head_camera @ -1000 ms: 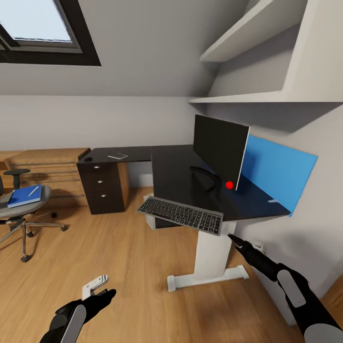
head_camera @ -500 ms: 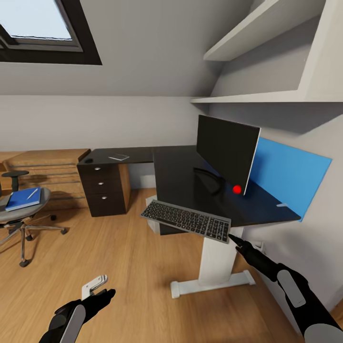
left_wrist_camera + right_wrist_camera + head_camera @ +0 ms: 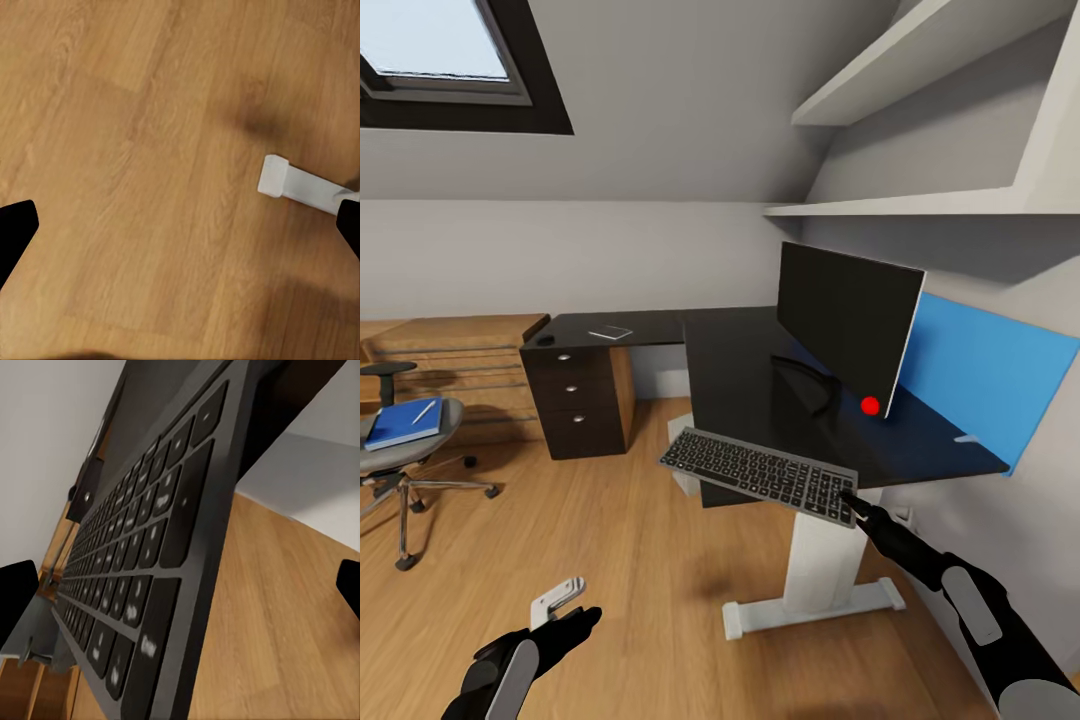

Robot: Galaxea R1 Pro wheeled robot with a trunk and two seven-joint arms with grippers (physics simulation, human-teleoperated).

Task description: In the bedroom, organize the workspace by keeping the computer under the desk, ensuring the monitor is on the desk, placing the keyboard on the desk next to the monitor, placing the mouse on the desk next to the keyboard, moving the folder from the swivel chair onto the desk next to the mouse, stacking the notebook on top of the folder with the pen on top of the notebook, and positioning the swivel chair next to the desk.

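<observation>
My right gripper (image 3: 857, 510) is open at the right end of the keyboard (image 3: 760, 474), which juts over the front edge of the black desk (image 3: 740, 370). The right wrist view looks along its dark keys (image 3: 142, 585). The monitor (image 3: 848, 322) stands on the desk. The grey notebook (image 3: 608, 330) and dark mouse (image 3: 545, 340) lie on the far wing. The blue folder (image 3: 402, 423), with the pen (image 3: 423, 411) on it, rests on the swivel chair (image 3: 400, 470) at left. A pale corner of the computer (image 3: 682, 478) shows under the desk. My left gripper (image 3: 575, 615) is open and low over the floor.
A blue panel (image 3: 995, 385) covers the wall behind the monitor, with white shelves (image 3: 920, 205) above. A low wooden dresser (image 3: 455, 345) stands at the back left. The desk's white leg and foot (image 3: 815, 590) (image 3: 296, 184) rest on the wood floor.
The whole view has closed in on the desk, so the camera moved. The keyboard stays by the desk's front edge, with my open right gripper now at its right end. My left arm has not moved.
</observation>
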